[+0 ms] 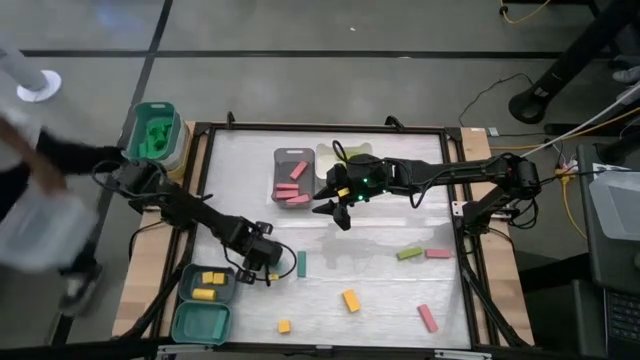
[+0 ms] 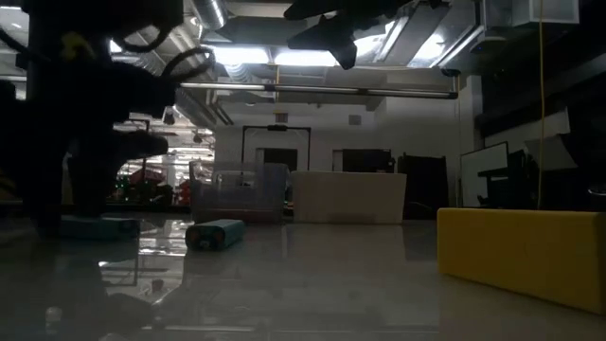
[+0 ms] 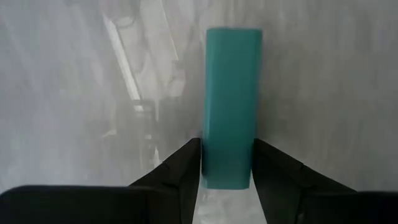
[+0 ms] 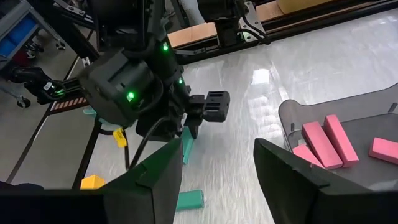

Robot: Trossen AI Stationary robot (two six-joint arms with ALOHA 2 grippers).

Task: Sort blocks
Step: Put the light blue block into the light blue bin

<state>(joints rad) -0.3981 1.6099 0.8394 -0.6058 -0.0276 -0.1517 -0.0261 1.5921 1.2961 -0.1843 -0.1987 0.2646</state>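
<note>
One teal block point(image 3: 231, 106) lies on the counter point(image 1: 380, 285), its end between the left hand's point(image 1: 272, 268) fingers, pinched or nearly. Step: grasp. Next: lift, carry to teal tray point(image 1: 200, 322). Right hand point(image 1: 338, 210) spread, empty, hovering beside grey tray point(image 1: 291, 160).

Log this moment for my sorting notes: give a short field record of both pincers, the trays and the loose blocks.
left pincer: closed on the teal block, at table level
right pincer: open, empty, raised beside the grey tray
grey tray: pink blocks
green tray: green blocks
teal tray: yellow blocks
loose on table: pink, yellow, one green and one more teal block
</note>
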